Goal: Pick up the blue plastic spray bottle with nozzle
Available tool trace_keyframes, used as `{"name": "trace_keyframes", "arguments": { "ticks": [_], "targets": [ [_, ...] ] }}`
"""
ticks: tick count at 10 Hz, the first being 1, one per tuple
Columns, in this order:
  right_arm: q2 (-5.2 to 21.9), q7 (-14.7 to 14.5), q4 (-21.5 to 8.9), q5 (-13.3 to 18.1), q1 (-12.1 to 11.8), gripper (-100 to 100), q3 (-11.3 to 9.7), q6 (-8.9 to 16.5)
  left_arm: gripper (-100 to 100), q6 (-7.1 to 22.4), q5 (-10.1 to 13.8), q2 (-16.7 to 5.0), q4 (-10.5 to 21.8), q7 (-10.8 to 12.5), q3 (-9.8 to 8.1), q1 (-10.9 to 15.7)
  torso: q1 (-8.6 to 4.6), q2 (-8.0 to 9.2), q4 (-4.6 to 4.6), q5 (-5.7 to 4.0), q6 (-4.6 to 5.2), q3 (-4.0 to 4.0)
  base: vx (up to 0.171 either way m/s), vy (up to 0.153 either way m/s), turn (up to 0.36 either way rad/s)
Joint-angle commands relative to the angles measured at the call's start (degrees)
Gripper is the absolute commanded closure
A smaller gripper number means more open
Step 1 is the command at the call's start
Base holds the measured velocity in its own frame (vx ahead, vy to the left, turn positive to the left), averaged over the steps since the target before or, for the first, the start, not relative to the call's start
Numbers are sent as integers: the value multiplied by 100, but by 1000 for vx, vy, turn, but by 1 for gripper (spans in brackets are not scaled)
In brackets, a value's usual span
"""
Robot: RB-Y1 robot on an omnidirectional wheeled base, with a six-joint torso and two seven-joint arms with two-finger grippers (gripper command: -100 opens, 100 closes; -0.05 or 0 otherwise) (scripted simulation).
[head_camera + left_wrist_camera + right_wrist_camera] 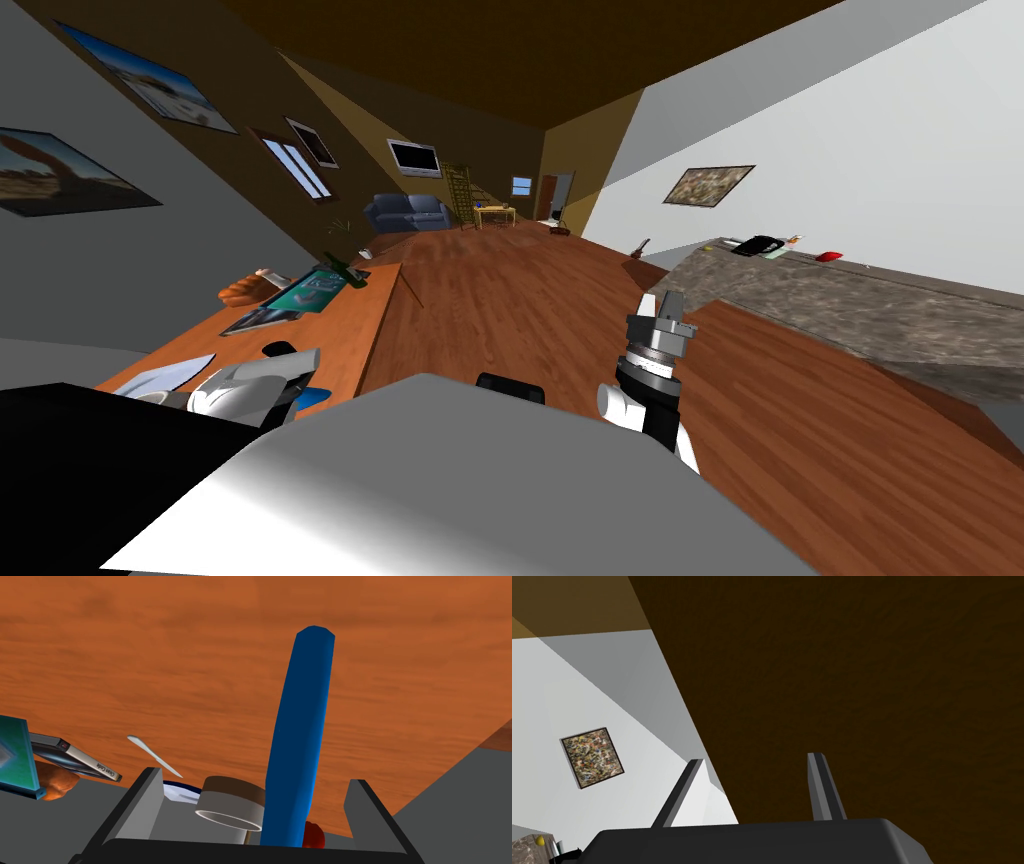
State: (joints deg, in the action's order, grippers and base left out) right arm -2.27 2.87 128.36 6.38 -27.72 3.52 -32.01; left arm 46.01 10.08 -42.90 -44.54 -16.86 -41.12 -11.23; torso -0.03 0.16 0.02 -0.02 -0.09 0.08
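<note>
Two wide-spread fingers of the left gripper (254, 777) straddle the blue spray bottle (300, 736) on the wooden table (150, 651) at my near left, its long axis running along them, off-centre and untouched, while the right gripper (668, 303) hangs open, well apart to the right.

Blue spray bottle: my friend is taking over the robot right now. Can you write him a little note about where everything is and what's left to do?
Left gripper: fingers open, one on each side of the blue spray bottle, neither touching it.
Right gripper: fingers open, holding nothing, held up apart from the table.
The bottle is at the wooden table, close beside a brown-and-grey cup.
Done: the left gripper is lined up around the bottle.
Left: shut the fingers on the bottle and lift it, probably taking care not to knock the cup.
</note>
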Motion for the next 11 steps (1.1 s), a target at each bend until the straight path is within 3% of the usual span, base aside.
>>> {"name": "trace_keyframes", "arguments": {
  "ticks": [1, 2, 3, 4, 5, 9, 10, 11],
  "targets": [
    [0, 0, 0, 0, 0, 0, 0, 0, -100, -74, -154, 111, 24, -286, -218, 101, 0, 0, 0, 0, 0, 0, 77, 1, 182],
    [0, 0, 0, 0, -1, 0, 0, 0, -100, -74, -154, 111, 24, -315, -218, 101, -1, 0, 0, 0, -4, 0, 65, -11, 82],
    [0, 0, 0, 0, 0, 0, 0, 0, -100, -141, -285, 205, 48, -553, -410, 186, -5, 4, 1, -1, 1, 2, 81, 0, 174],
    [0, 0, 0, 0, -1, 0, 0, 0, -100, -105, -219, 160, 35, -411, -313, 145, -2, 1, 0, -1, -4, 1, 41, -2, 48],
    [0, 0, 0, 0, 1, 0, 0, 0, 100, -111, -230, 167, 34, -450, -330, 148, -2, 11, 2, -1, 2, 6, 7, -1, -9],
    [0, 0, 0, 0, 1, 0, 0, 0, 100, -112, -229, 165, 32, -448, -328, 150, 2, 28, 6, 1, -1, 16, 1, 0, 0],
    [0, 0, 0, 0, 1, 0, 0, 0, 0, -112, -228, 166, 32, -448, -328, 150, 1, 29, 6, 0, -1, 17, 0, 0, 0],
    [0, 0, 0, 0, 1, 0, 0, 0, 100, -8, -24, 17, 1, -161, -41, 15, 1, 30, 6, 0, -1, 17, -105, -8, -305]
  ]
}}
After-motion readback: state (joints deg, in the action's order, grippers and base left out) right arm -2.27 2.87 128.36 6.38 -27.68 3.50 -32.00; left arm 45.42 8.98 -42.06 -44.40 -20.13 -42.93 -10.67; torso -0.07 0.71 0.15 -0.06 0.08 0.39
